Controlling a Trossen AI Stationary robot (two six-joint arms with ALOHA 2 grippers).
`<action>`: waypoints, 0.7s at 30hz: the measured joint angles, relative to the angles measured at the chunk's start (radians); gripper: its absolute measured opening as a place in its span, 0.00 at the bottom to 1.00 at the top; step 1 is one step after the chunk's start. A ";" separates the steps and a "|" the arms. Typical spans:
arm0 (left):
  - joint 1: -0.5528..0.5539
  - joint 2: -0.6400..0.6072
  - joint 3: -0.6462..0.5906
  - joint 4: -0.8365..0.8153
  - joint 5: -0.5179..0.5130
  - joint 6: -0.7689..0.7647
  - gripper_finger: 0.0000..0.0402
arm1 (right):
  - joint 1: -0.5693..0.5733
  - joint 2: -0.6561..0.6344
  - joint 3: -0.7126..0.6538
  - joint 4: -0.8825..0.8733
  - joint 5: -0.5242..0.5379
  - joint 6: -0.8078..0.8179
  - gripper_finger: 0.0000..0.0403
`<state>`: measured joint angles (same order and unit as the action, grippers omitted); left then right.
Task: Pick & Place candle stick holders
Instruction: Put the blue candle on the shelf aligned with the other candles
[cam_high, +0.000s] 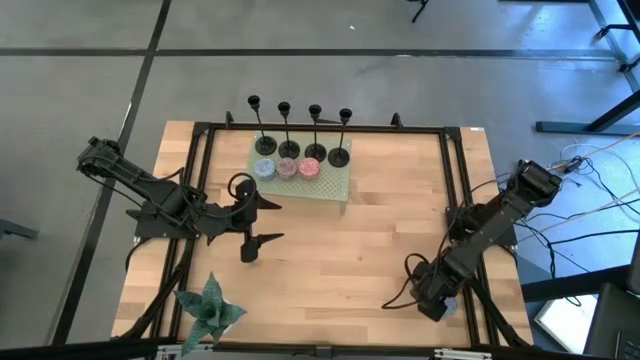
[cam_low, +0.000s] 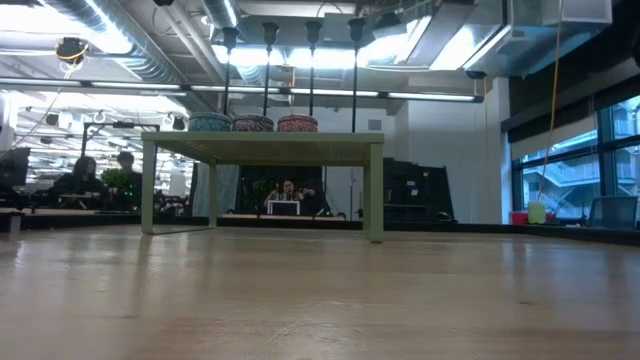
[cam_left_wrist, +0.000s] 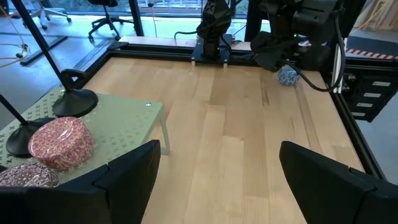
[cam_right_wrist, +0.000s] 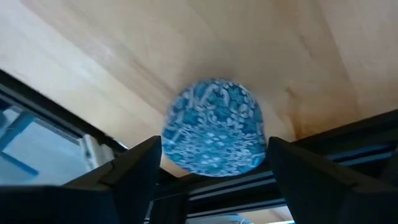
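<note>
Candle stick holders (cam_high: 300, 130): four alike, black, each with round flat base, thin stem and small cup; upright in a row along the far edge of the green stand, none held by either tool.
Holder bases: in the left wrist view two bases (cam_left_wrist: 74, 102) rest on the stand top, their stems leaning out of view.
Green stand (cam_high: 330, 185): small low table with a perforated top and four legs, set on the tabletop at its far middle; seen side-on in the low view (cam_low: 262, 143).
Patterned round tins (cam_high: 287, 168): three in a row on the stand, just in front of the holders; one blue, two reddish pink.
Left tool (cam_high: 262, 220): hovers over the tabletop just beside the stand's near left corner, fingers (cam_left_wrist: 124, 180) spread wide apart, gripping nothing.
Right tool (cam_high: 432, 300): low at the tabletop's near right edge, by the black frame; fingers (cam_right_wrist: 134, 168) parted on either side of a blue patterned tin, contact not clear.
Blue patterned tin (cam_right_wrist: 214, 127): lies on the wood against the frame rail, between the right tool's fingers.
Tabletop (cam_high: 330, 260): pale wood planks, ringed by a black metal frame.
Plant (cam_high: 210, 310): small green spiky one at the near left corner.
Room beyond: people seated at desks (cam_low: 100, 175) far behind the stand.
</note>
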<state>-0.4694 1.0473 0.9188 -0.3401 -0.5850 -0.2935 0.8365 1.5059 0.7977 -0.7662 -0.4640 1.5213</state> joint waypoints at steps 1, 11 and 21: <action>0.000 0.000 0.000 0.000 0.000 0.000 0.81 | 0.005 0.000 -0.005 -0.001 0.000 0.008 0.74; 0.000 0.000 0.000 0.000 0.001 0.000 0.81 | 0.021 0.000 -0.018 0.028 -0.001 0.034 0.74; 0.000 0.000 0.000 0.000 0.000 0.000 0.81 | 0.022 0.000 -0.018 0.052 -0.004 0.016 0.74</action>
<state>-0.4694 1.0473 0.9188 -0.3398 -0.5850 -0.2935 0.8585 1.5059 0.7797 -0.7145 -0.4681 1.5375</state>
